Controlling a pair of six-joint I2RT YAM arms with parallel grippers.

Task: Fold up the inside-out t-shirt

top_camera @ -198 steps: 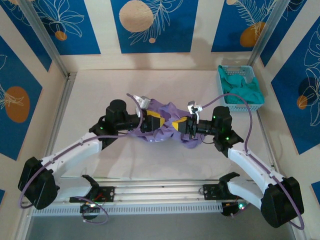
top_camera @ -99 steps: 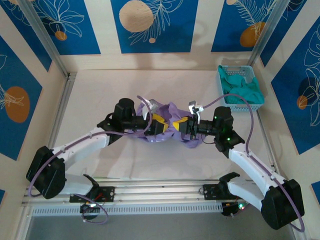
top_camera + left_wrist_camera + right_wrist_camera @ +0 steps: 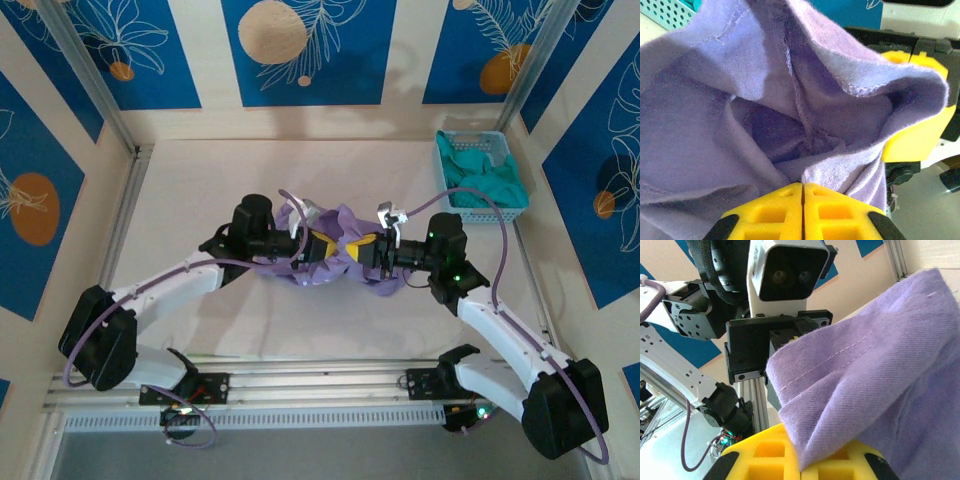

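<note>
Top external view, left to right: I am watching the left gripper [image 3: 318, 247], jaws pressed together, pinching a fold of the inside-out t-shirt [image 3: 345, 220], which is sitting bunched between both arms at the middle of the table [image 3: 200, 180]. The right gripper [image 3: 364, 248] is facing it from just beside, its jaws clamping the lavender cloth too. A teal garment [image 3: 485, 178] is lying in the basket [image 3: 441, 160] at far right.
</note>
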